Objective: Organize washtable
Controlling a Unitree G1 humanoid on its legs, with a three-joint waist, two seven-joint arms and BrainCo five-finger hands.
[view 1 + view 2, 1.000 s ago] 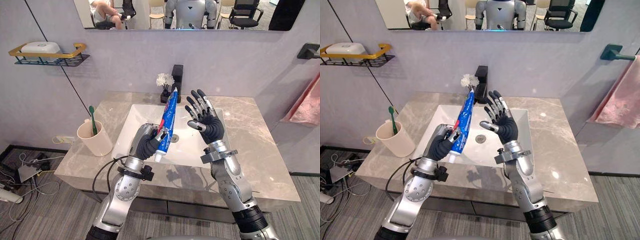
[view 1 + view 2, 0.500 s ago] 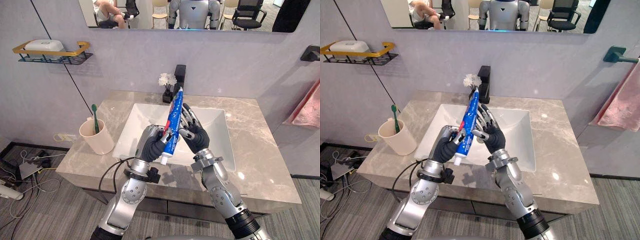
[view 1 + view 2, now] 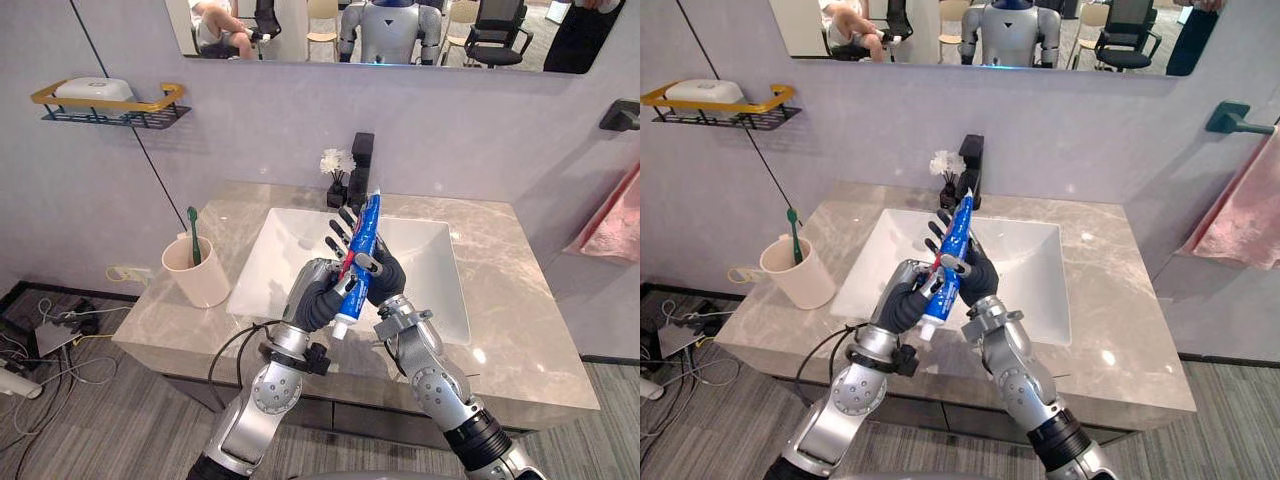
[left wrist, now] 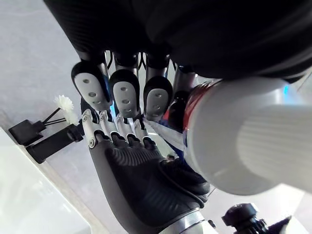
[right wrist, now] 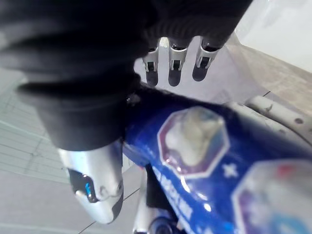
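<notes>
Right now my left hand (image 3: 315,295) is curled tight around the lower part of the blue toothpaste tube (image 3: 364,232), holding it upright above the front of the white sink basin (image 3: 425,262), white cap downward. My right hand (image 3: 385,282) meets it from the other side, fingers straight and spread behind the tube, thumb lying against it. Past them the black faucet (image 3: 361,156) stands on the marble counter (image 3: 505,285) beside a small white flower sprig (image 3: 335,161). Off to my left sits a beige cup (image 3: 203,283) with a green toothbrush (image 3: 193,233) in it.
</notes>
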